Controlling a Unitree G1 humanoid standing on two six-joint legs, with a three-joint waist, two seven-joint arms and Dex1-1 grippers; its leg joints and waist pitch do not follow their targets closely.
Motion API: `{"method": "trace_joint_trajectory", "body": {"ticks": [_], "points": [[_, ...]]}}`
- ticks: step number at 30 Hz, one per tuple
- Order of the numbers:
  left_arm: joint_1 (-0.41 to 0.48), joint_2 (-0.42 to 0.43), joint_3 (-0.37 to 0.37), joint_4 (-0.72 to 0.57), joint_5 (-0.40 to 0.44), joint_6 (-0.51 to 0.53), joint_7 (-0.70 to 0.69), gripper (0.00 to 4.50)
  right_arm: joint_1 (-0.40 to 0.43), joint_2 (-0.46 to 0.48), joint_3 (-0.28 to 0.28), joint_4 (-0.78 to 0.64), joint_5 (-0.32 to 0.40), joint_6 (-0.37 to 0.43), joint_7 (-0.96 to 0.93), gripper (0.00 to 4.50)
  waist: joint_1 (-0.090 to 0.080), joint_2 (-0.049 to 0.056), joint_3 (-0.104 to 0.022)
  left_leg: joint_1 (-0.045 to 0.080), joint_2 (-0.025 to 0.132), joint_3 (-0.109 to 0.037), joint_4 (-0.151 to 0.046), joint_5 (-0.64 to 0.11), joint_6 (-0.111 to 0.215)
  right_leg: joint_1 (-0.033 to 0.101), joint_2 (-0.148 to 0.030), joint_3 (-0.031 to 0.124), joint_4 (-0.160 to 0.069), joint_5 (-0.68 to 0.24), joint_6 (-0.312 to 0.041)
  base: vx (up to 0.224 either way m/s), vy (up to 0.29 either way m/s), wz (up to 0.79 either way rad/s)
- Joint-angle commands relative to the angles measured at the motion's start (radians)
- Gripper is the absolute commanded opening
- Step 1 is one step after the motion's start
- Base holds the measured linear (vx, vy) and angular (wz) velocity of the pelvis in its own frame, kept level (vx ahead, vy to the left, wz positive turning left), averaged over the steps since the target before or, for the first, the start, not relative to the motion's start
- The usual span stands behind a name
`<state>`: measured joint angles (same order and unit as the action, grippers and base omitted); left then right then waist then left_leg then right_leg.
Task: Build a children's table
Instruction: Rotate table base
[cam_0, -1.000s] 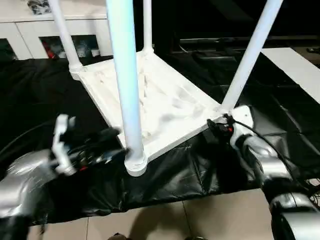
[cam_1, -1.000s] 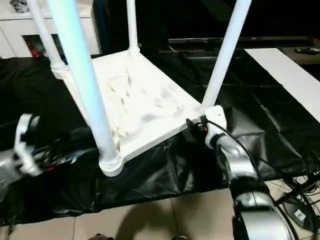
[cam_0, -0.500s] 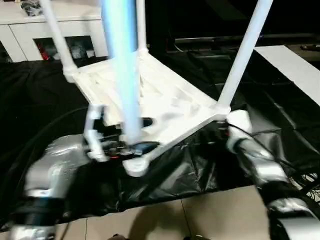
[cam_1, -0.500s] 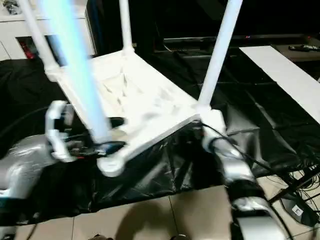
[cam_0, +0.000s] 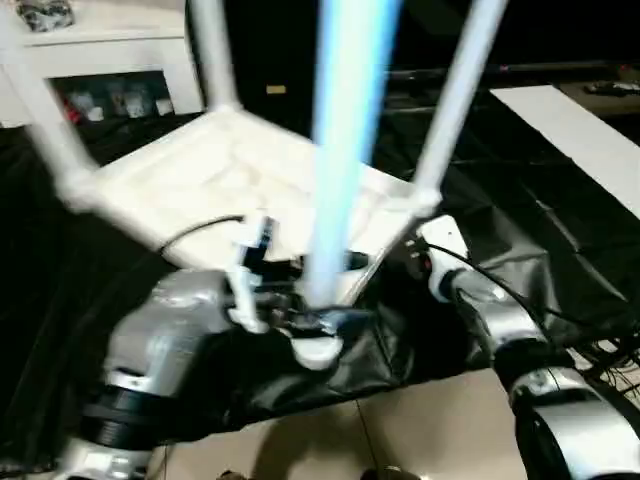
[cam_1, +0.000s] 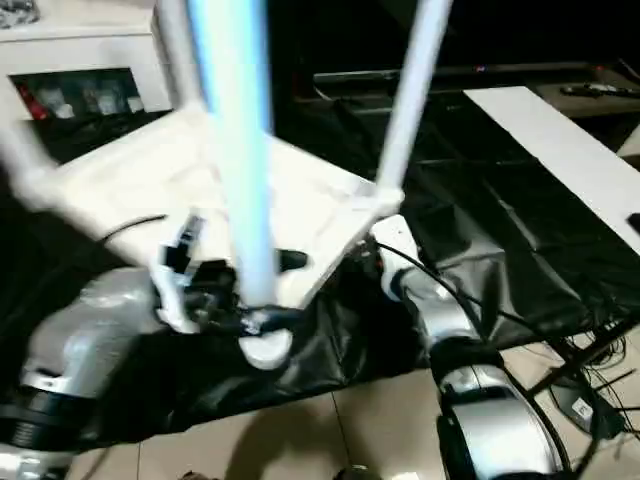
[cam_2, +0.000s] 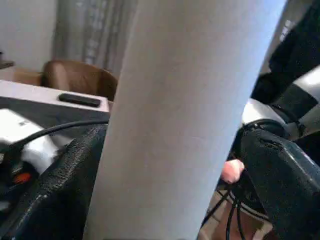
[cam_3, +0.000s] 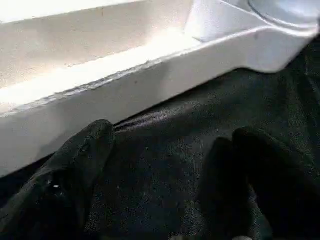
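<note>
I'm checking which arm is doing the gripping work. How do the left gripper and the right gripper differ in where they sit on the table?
The left gripper straddles the nearest leg just above its corner socket, a finger on each side; the right gripper has nothing between its fingers. The left reaches in level at the leg, while the right sits low against the tabletop's edge, over the black sheet. Both are open.

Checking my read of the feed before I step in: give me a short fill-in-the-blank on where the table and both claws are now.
1. The children's table lies upside down on a ______ sheet.
2. The left claw has one black finger on each side of the near table ______.
3. The right claw hovers open beside the tabletop's ______, over the sheet.
4. All ______ legs point upward.

Missing words: black; leg; edge; four
</note>
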<state>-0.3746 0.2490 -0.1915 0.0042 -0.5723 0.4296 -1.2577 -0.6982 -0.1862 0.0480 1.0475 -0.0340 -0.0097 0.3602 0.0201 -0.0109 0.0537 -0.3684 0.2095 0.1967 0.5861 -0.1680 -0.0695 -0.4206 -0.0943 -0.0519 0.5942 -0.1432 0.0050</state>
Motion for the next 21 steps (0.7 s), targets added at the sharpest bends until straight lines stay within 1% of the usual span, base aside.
{"method": "trace_joint_trajectory", "body": {"ticks": [1,2,3,4,5,6,7,8,9,10,11,12,13,14,15,17,18,19,20,21], "points": [[-0.036,-0.028,-0.054,-0.016,0.023,-0.022,-0.001,4.5,-0.033,0.049,0.026,0.007,-0.003,-0.024,0.036,4.43,0.008,-0.006,-0.068,0.002,0.009,-0.004,-0.067,-0.287,0.005,0.055,-0.03,0.026,-0.061,-0.324,-0.199,0.0,0.0,0.0],[-0.061,-0.07,-0.07,0.035,0.061,-0.071,0.019,4.5,-0.047,0.074,0.022,0.023,0.008,-0.04,0.055,4.43,0.005,0.0,-0.067,0.004,0.007,-0.004,-0.067,-0.299,0.006,0.051,-0.028,0.026,-0.069,-0.336,-0.198,0.0,0.0,0.0],[-0.061,-0.07,-0.07,0.035,0.061,-0.071,0.019,4.5,-0.047,0.074,0.022,0.023,0.008,-0.04,0.055,4.43,0.005,-0.002,-0.067,0.007,0.007,-0.004,-0.066,-0.311,0.004,0.052,-0.028,0.026,-0.068,-0.339,-0.199,0.0,0.0,0.0],[-0.069,-0.082,-0.074,0.051,0.073,-0.089,0.023,4.5,-0.05,0.084,0.021,0.024,0.015,-0.041,0.067,4.43,0.003,-0.002,-0.067,0.002,0.008,-0.006,-0.067,-0.309,0.004,0.056,-0.029,0.026,-0.066,-0.336,-0.199,0.0,0.0,0.0],[-0.08,-0.108,-0.086,0.079,0.096,-0.122,0.035,4.5,-0.05,0.107,0.028,0.026,0.021,-0.051,0.099,4.43,-0.001,-0.004,-0.069,0.0,0.008,-0.008,-0.068,-0.31,0.008,0.057,-0.029,0.025,-0.068,-0.345,-0.194,0.0,0.0,0.0],[-0.097,-0.136,-0.094,0.119,0.13,-0.155,0.072,4.5,-0.052,0.128,0.042,0.033,0.014,-0.064,0.118,4.43,-0.003,0.001,-0.069,0.0,0.008,-0.008,-0.067,-0.311,0.009,0.056,-0.029,0.026,-0.067,-0.34,-0.197,0.0,0.0,0.0],[-0.105,-0.147,-0.096,0.137,0.147,-0.168,0.094,4.5,-0.052,0.135,0.048,0.037,0.008,-0.066,0.119,4.43,-0.006,-0.002,-0.068,0.002,0.008,-0.007,-0.066,-0.314,0.012,0.055,-0.028,0.026,-0.069,-0.333,-0.202,0.0,0.0,0.0],[-0.112,-0.154,-0.098,0.154,0.167,-0.183,0.119,4.5,-0.054,0.139,0.051,0.042,0.002,-0.068,0.115,4.43,-0.006,-0.002,-0.07,0.002,0.009,-0.008,-0.066,-0.312,0.014,0.055,-0.028,0.026,-0.069,-0.326,-0.205,0.0,0.0,0.0],[-0.132,-0.172,-0.093,0.211,0.22,-0.247,0.188,4.5,-0.062,0.144,0.047,0.057,-0.009,-0.076,0.084,4.43,-0.006,-0.002,-0.07,0.002,0.009,-0.008,-0.066,-0.308,0.019,0.055,-0.028,0.026,-0.067,-0.314,-0.212,0.0,0.0,0.0],[-0.132,-0.172,-0.093,0.211,0.22,-0.247,0.188,4.5,-0.062,0.144,0.047,0.057,-0.009,-0.076,0.084,4.43,-0.008,-0.004,-0.071,0.002,0.008,-0.008,-0.065,-0.308,0.022,0.055,-0.027,0.026,-0.068,-0.311,-0.214,0.0,0.0,0.0],[-0.157,-0.178,-0.086,0.27,0.274,-0.302,0.261,4.5,-0.071,0.144,0.035,0.071,-0.014,-0.079,0.043,4.43,-0.008,-0.004,-0.07,0.003,0.008,-0.009,-0.065,-0.31,0.022,0.056,-0.029,0.025,-0.068,-0.326,-0.212,0.0,0.0,0.0],[-0.172,-0.174,-0.086,0.3,0.313,-0.315,0.305,4.5,-0.077,0.14,0.025,0.079,-0.015,-0.081,0.02,4.43,-0.007,-0.004,-0.071,0.004,0.007,-0.008,-0.064,-0.311,0.024,0.053,-0.028,0.026,-0.07,-0.328,-0.21,0.0,0.0,0.0],[-0.172,-0.174,-0.086,0.3,0.313,-0.315,0.305,4.5,-0.077,0.14,0.025,0.079,-0.015,-0.081,0.02,4.43,-0.006,-0.003,-0.072,0.006,0.008,-0.009,-0.064,-0.307,0.024,0.053,-0.029,0.026,-0.07,-0.324,-0.209,0.0,0.0,0.0],[-0.194,-0.164,-0.084,0.349,0.378,-0.334,0.379,4.5,-0.083,0.131,0.008,0.089,-0.012,-0.086,-0.004,4.43,-0.004,-0.001,-0.074,0.006,0.01,-0.009,-0.064,-0.296,0.026,0.053,-0.029,0.027,-0.066,-0.294,-0.213,0.0,0.0,0.0],[-0.204,-0.159,-0.077,0.372,0.401,-0.352,0.408,4.5,-0.084,0.124,0.0,0.092,-0.009,-0.089,-0.009,4.43,-0.001,-0.001,-0.074,0.008,0.01,-0.007,-0.063,-0.291,0.028,0.052,-0.028,0.026,-0.064,-0.277,-0.221,0.0,0.0,0.0],[-0.217,-0.144,-0.056,0.409,0.41,-0.369,0.42,4.5,-0.081,0.107,-0.015,0.094,-0.003,-0.096,-0.015,4.43,0.0,-0.001,-0.073,0.005,0.007,-0.007,-0.063,-0.29,0.031,0.054,-0.028,0.025,-0.063,-0.274,-0.223,0.0,0.0,0.0],[-0.222,-0.132,-0.046,0.43,0.411,-0.394,0.408,4.5,-0.079,0.095,-0.024,0.096,0.001,-0.098,-0.012,4.43,0.003,0.0,-0.074,0.007,0.007,-0.007,-0.062,-0.289,0.033,0.053,-0.029,0.025,-0.064,-0.272,-0.228,0.0,0.0,0.0],[-0.222,-0.132,-0.046,0.43,0.411,-0.394,0.408,4.5,-0.079,0.095,-0.024,0.096,0.001,-0.098,-0.012,4.43,0.005,0.0,-0.074,0.007,0.008,-0.007,-0.063,-0.287,0.034,0.054,-0.03,0.025,-0.064,-0.271,-0.231,0.0,0.0,0.0],[-0.221,-0.102,-0.021,0.453,0.396,-0.405,0.383,4.5,-0.064,0.067,-0.036,0.096,0.005,-0.104,-0.005,4.43,0.012,-0.001,-0.075,0.008,0.009,-0.005,-0.062,-0.279,0.035,0.053,-0.029,0.026,-0.061,-0.25,-0.241,0.0,0.0,0.0],[-0.219,-0.092,-0.015,0.459,0.394,-0.413,0.376,4.5,-0.058,0.058,-0.04,0.095,0.007,-0.106,-0.001,4.43,0.016,0.0,-0.075,0.008,0.008,-0.005,-0.062,-0.277,0.036,0.053,-0.029,0.026,-0.061,-0.247,-0.242,0.0,0.0,0.0]]}}
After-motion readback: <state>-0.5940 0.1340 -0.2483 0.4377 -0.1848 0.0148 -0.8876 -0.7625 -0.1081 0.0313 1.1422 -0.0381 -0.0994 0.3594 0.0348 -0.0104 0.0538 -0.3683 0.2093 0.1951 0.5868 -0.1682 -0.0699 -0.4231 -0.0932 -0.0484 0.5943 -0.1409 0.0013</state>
